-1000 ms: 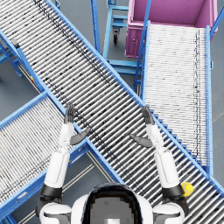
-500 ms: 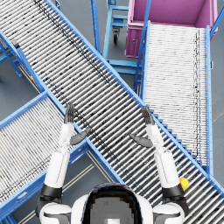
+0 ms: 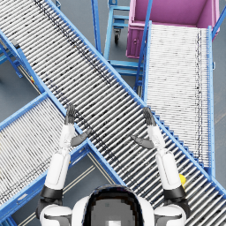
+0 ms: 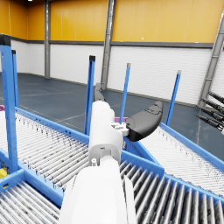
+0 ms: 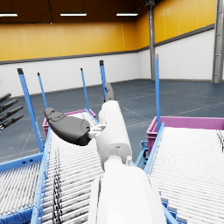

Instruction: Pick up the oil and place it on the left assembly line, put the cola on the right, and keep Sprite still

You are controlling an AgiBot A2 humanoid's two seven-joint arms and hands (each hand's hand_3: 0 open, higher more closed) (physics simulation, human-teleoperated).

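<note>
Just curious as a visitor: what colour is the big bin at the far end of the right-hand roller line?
Magenta-pink; the bin shows best in the head view.

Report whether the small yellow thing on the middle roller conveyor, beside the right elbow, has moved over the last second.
Yes. The small yellow thing has crept up the picture and slightly left, following the conveyor's blue side rail.

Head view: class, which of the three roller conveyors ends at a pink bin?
The right conveyor, running straight up to the pink bin. The diagonal middle conveyor and the left conveyor reach no bin in view.
</note>
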